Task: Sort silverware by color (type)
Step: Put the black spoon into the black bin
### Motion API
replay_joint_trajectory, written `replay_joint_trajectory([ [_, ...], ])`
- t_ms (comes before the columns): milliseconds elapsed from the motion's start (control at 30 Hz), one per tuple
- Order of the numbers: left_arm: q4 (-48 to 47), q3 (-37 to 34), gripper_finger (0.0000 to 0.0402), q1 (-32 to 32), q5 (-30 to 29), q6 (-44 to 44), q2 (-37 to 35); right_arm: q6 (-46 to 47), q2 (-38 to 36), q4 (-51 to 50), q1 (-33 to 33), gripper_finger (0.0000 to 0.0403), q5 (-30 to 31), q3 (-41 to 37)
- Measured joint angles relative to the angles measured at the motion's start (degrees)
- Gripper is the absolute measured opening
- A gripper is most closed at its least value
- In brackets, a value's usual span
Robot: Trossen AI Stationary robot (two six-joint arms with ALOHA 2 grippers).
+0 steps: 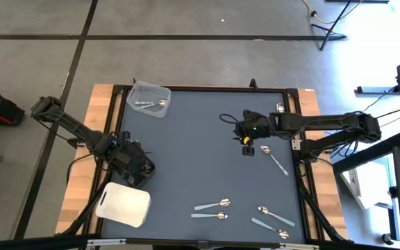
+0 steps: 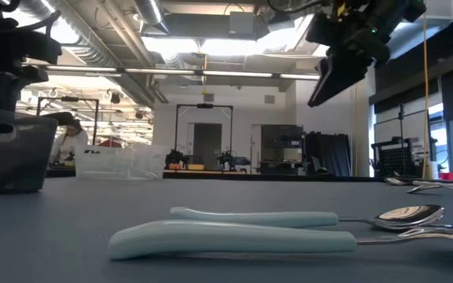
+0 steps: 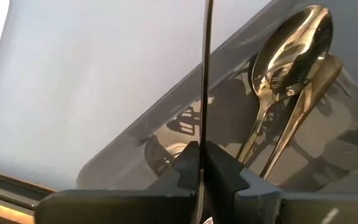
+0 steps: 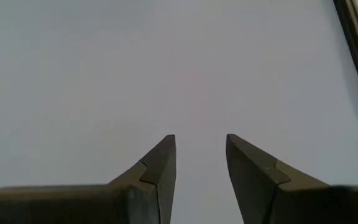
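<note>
At three o'clock on the dark table [image 1: 200, 146], the right gripper [image 1: 246, 148] hangs above the mat with its fingers parted and nothing between them, a silver spoon [image 1: 274, 159] lying just beside it toward four o'clock. Doing this step well would mean lowering squarely over that spoon's thin handle and closing at mid-length, so it lifts level. More silverware waits near six o'clock: two pale-handled spoons [image 1: 212, 205] side by side and another pair [image 1: 272, 221] toward five. At eleven o'clock, the clear tub [image 1: 148, 98] already holds spoons [image 1: 151, 105]. Over at eight o'clock, the left gripper [image 1: 139, 169] sits closed on a thin dark strip, probably a utensil handle, though its wrist view is too tight to be sure. A white tray [image 1: 122, 204] lies at seven o'clock. No brand, label or writing can be read.
</note>
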Motion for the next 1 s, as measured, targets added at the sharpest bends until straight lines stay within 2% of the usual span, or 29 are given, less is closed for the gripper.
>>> replay_joint_trajectory([
  [133,0.0,0.0,0.0019,0.0,-0.1,0.0,0.0,-0.1,0.2,0.1,0.0,0.0129,0.0,0.0],
  [467,1.1,0.0,0.0079,0.0,2.2,0.0,0.0,-0.5,0.2,0.4,0.0,0.0129,0.0,0.0],
  [700,2.8,0.6,0.0091,0.1,2.2,-0.1,0.0,-1.5,0.2,0.6,0.0,0.0129,0.0,0.0],
  [867,3.9,6.0,0.0092,0.1,-5.5,-1.7,0.0,-1.6,0.2,1.1,0.0,0.0129,0.0,0.0],
  [1000,10.2,8.4,0.0092,0.1,-13.1,-4.4,0.0,-1.5,0.2,1.0,0.0,0.0129,0.0,0.0],
])
